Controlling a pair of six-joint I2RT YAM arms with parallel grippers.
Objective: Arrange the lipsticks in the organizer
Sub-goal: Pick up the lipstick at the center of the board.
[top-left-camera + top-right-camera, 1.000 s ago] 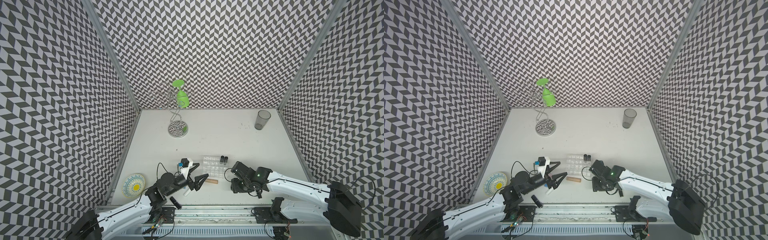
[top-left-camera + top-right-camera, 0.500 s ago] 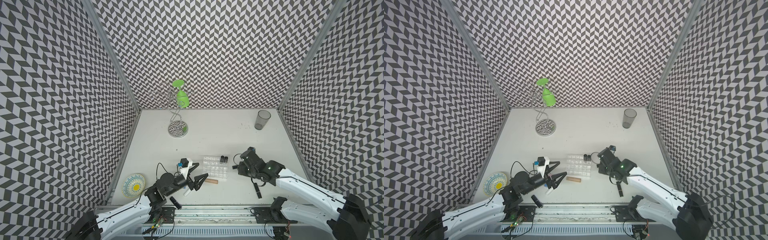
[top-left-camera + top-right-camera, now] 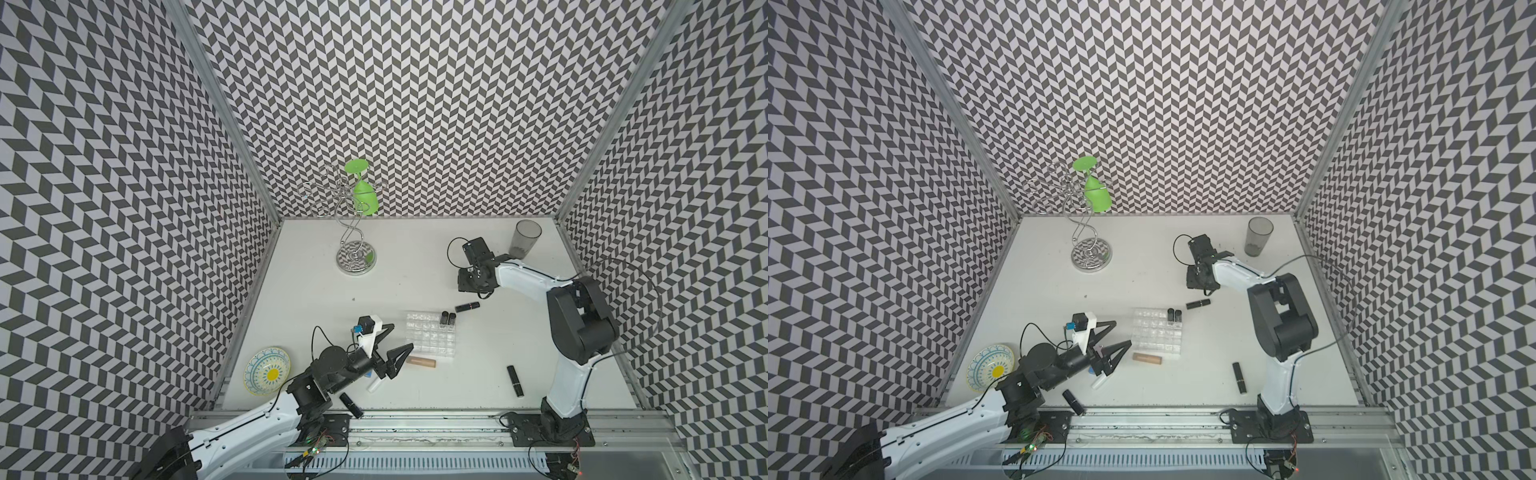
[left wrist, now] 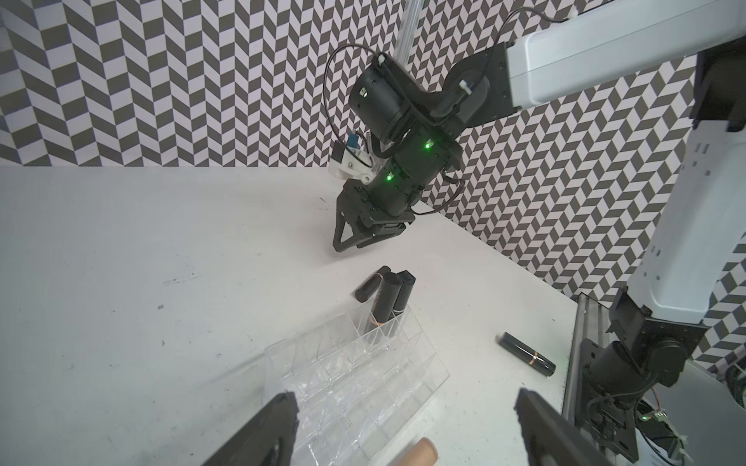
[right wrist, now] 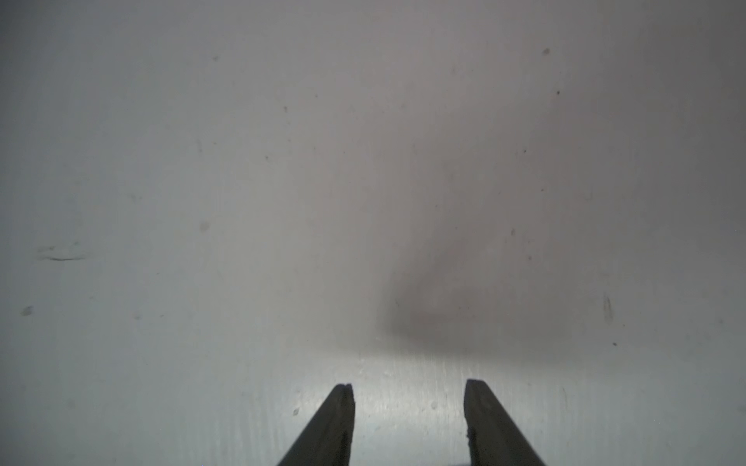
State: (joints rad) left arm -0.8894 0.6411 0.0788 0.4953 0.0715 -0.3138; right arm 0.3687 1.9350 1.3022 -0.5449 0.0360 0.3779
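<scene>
The clear organizer (image 3: 430, 338) (image 3: 1156, 332) (image 4: 355, 379) sits mid-table with two black lipsticks (image 3: 448, 319) (image 4: 387, 302) upright in its far right cells. One black lipstick (image 3: 467, 307) (image 4: 365, 288) lies just beyond it. Another (image 3: 514, 380) (image 4: 527, 354) lies at the right front, and a third (image 3: 351, 405) by the front rail. A tan lipstick (image 3: 420, 363) and a white one (image 3: 374, 385) lie near my left gripper (image 3: 402, 335) (image 4: 405, 397), which is open beside the organizer's left edge. My right gripper (image 3: 467, 286) (image 5: 408, 385) points down over bare table, open and empty.
A grey tumbler (image 3: 524, 239) stands at the back right, close behind the right arm. A wire stand (image 3: 356, 257) holding a green glass (image 3: 365, 193) is at the back left. A patterned plate (image 3: 267, 371) lies front left. A metal rail (image 3: 415, 419) borders the front.
The right arm swung from the front of the table, past the organizer's right end, to the back right. A black lipstick now lies exposed at the right front. The left arm stayed put.
</scene>
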